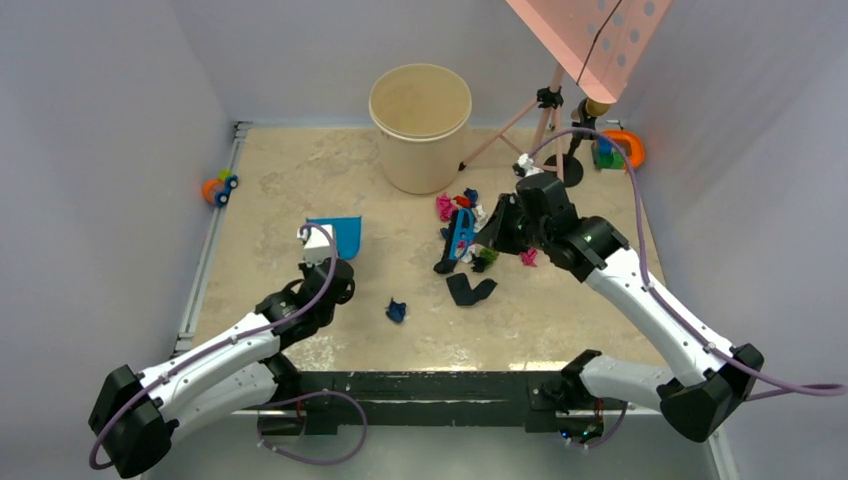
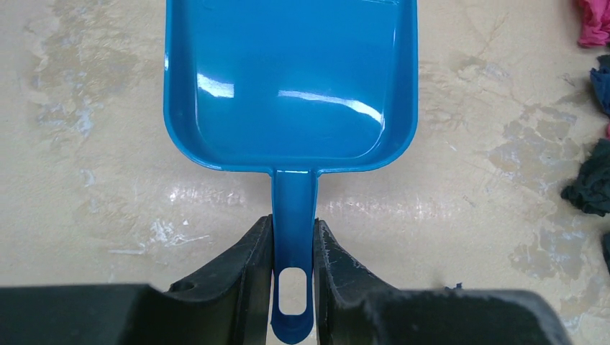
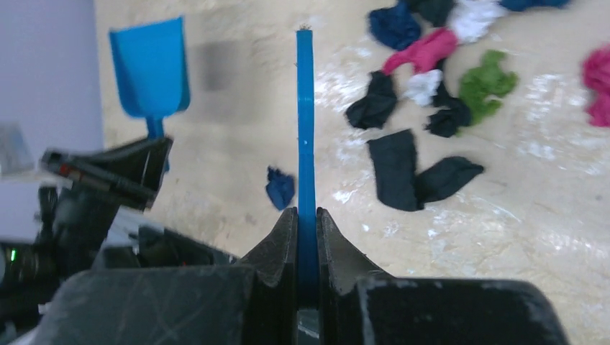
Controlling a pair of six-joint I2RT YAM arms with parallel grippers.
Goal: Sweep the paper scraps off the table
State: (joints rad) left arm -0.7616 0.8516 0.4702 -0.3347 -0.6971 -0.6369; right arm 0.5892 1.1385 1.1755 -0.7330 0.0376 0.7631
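The left gripper (image 2: pixel 293 224) has its jaws clamped on the handle of the blue dustpan (image 2: pixel 291 79), which is held above the table (image 1: pixel 570 310). The right gripper (image 3: pixel 306 214) has its jaws shut tight on a thin blue sweeper (image 3: pixel 305 108). Most of the paper scraps (image 1: pixel 445 207) sit in a pile by the sweeper, near the bucket (image 1: pixel 420 125). 1 dark blue scrap (image 1: pixel 396 310) lies alone between the 2 arms.

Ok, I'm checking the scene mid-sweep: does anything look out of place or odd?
One dark blue scrap lies alone, well apart from the main pile of paper scraps near the right gripper. An orange-blue toy car sits by the left rail of the table. Nothing looks damaged.
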